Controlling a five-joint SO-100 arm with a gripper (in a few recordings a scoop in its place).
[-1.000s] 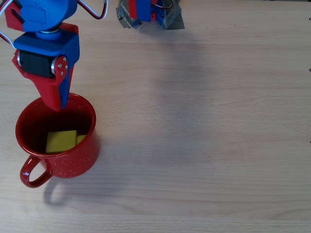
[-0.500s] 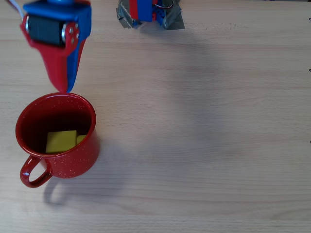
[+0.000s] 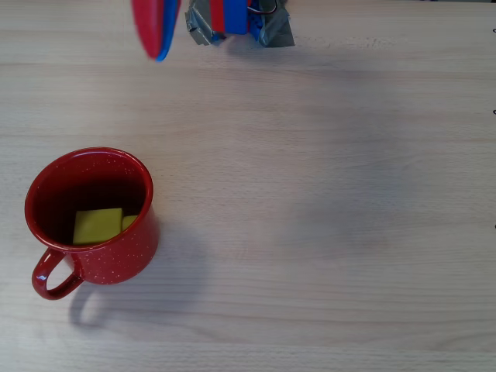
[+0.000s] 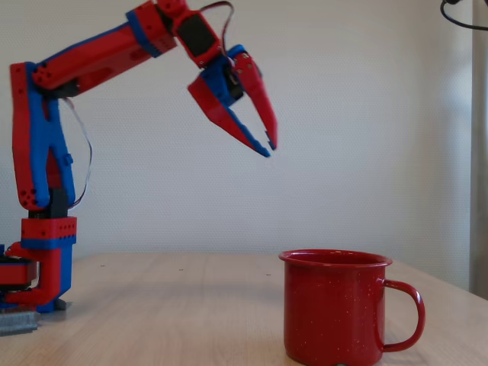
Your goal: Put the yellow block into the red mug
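Overhead, the arm (image 4: 91, 57) reaches high with empty jaws slightly apart, away from the red mug (image 4: 333, 307).

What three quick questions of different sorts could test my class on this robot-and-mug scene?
1. True or false: the yellow block lies inside the red mug.
2. Multiple choice: in the fixed view the gripper is A) down in the mug, B) raised in the air well above the table, C) resting on the table.
3. Fill in: in the overhead view the mug's handle points toward the lower ____ corner of the picture.

Key: 1 true; 2 B; 3 left. The jaws are slightly apart and hold nothing.
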